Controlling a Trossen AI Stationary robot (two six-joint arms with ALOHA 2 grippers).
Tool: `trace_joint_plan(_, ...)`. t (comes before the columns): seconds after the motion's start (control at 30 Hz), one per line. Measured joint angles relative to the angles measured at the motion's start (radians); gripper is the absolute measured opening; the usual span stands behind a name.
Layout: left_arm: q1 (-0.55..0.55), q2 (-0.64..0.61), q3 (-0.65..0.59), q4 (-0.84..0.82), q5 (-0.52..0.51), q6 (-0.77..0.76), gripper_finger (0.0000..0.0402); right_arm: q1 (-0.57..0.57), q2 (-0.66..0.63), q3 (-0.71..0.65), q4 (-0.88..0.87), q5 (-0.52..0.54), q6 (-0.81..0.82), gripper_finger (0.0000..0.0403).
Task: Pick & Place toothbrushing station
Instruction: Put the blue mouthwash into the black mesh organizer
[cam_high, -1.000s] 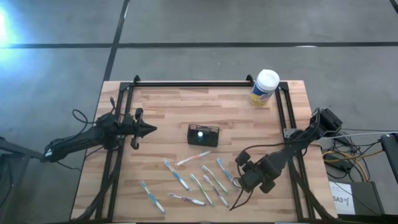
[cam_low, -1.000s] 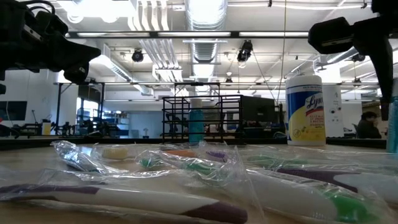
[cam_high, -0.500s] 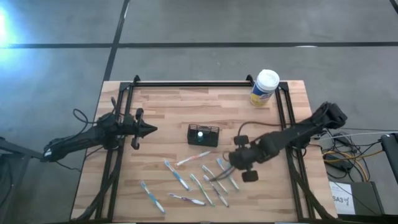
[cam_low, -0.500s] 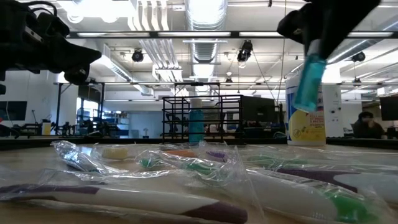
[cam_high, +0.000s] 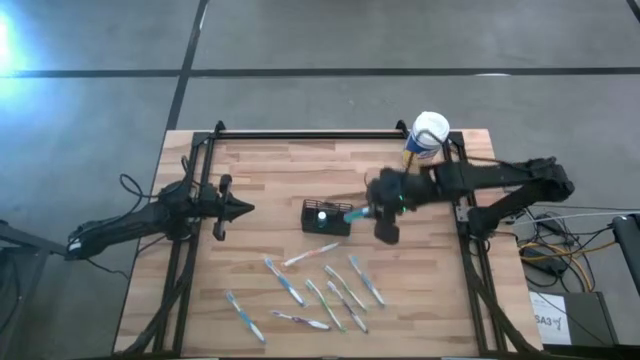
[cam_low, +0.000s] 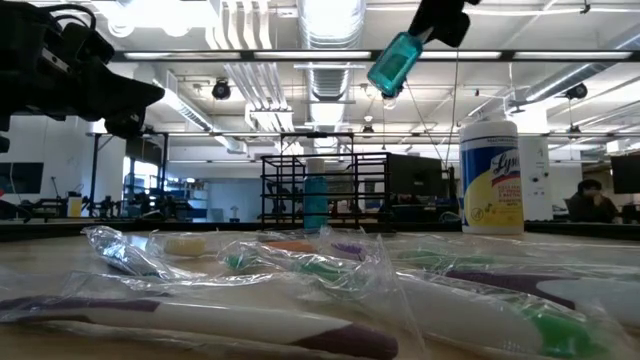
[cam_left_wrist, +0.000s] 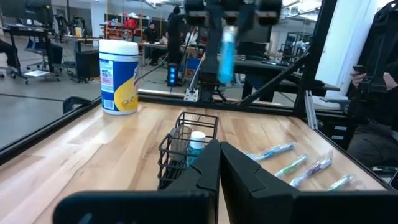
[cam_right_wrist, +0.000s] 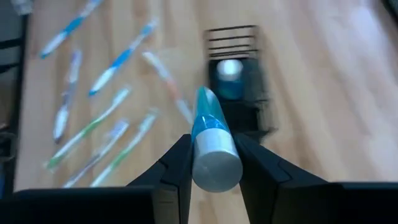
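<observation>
The toothbrushing station (cam_high: 327, 216), a small black mesh-sided box, stands upright near the middle of the wooden tabletop (cam_high: 260, 180). One white-capped blue item (cam_left_wrist: 196, 142) stands inside it.

The right claw (cam_high: 372, 209) hangs above the tabletop just beside the station, on the side toward the right arm. Its fingers are closed on a teal tube with a silver cap (cam_right_wrist: 211, 144), gripped near the cap end. In the high view the tube's free end reaches over the station's edge. In the low view the tube (cam_low: 397, 60) is well clear of the tabletop and tilted.

The left claw (cam_high: 236, 209) is closed and holds nothing. It hangs over the left part of the tabletop, pointing toward the station and well apart from it.

Several wrapped toothbrushes (cam_high: 323, 290) lie scattered flat on the near half of the tabletop, apart from the station. None touches it.

A round canister with a white lid and yellow label (cam_high: 424, 140) stands upright near the far right corner of the tabletop, beside the black frame rail (cam_high: 310, 135).

A person (cam_low: 594, 200) shows in the room beyond the tabletop.
</observation>
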Motion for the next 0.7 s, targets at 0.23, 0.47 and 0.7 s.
trace_joint_plan(0.23,0.0,0.0,0.0,0.006,-0.001,0.009,0.0012,-0.09,0.253,0.332,-0.28,-0.015,-0.127,0.0091)
trace_joint_plan(0.47,0.0,0.001,-0.002,0.008,-0.003,0.051,0.0012,-0.112,0.526,0.726,-0.501,-0.022,-0.285,0.0091)
trace_joint_plan(0.7,0.0,0.0,0.001,0.016,-0.002,0.045,0.0012,-0.158,0.702,0.955,-0.654,-0.06,-0.245,0.0091)
